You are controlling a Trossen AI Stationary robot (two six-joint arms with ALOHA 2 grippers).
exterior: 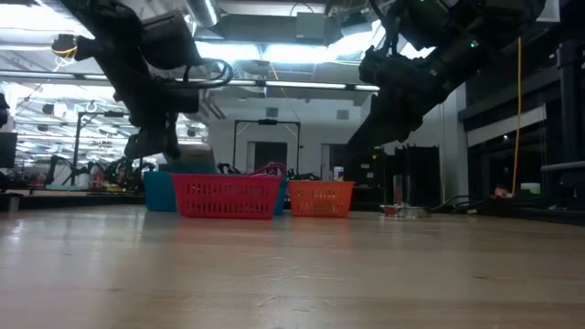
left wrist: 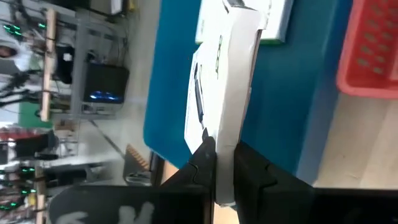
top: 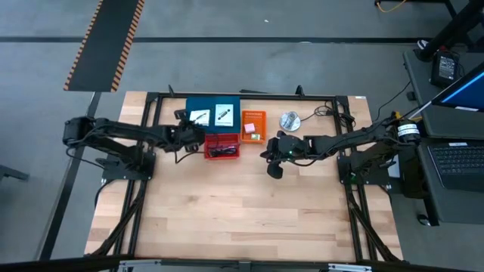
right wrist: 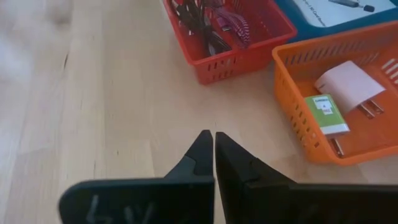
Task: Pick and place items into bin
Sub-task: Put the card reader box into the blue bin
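Note:
Two white square cards with black marks show over the blue bin point(top: 213, 106). One card point(top: 224, 114) lies flat in the bin. The other card point(top: 199, 117) sits at my left gripper point(top: 194, 127), which is shut on it; the left wrist view shows this card point(left wrist: 224, 81) edge-on above the blue bin point(left wrist: 292, 99). Black and dark-red cables point(right wrist: 214, 28) lie in the red basket point(top: 221, 146). My right gripper point(top: 274, 159) is shut and hangs over bare wood to the right of the red basket, touching nothing point(right wrist: 214, 142). My left gripper pinches the white card by its near edge point(left wrist: 227, 134) between the two fingers point(left wrist: 202, 158), one finger on each face. The card stands out ahead of the fingers over the blue bin. Whether its far end rests on the bin floor, I cannot tell.
An orange basket point(top: 253, 126) beside the red one holds white plug adapters point(right wrist: 348, 84), one with a green label point(right wrist: 326, 115). A round silver object point(top: 290, 120) lies right of it. The near half of the wooden table point(top: 242, 219) is bare wood.

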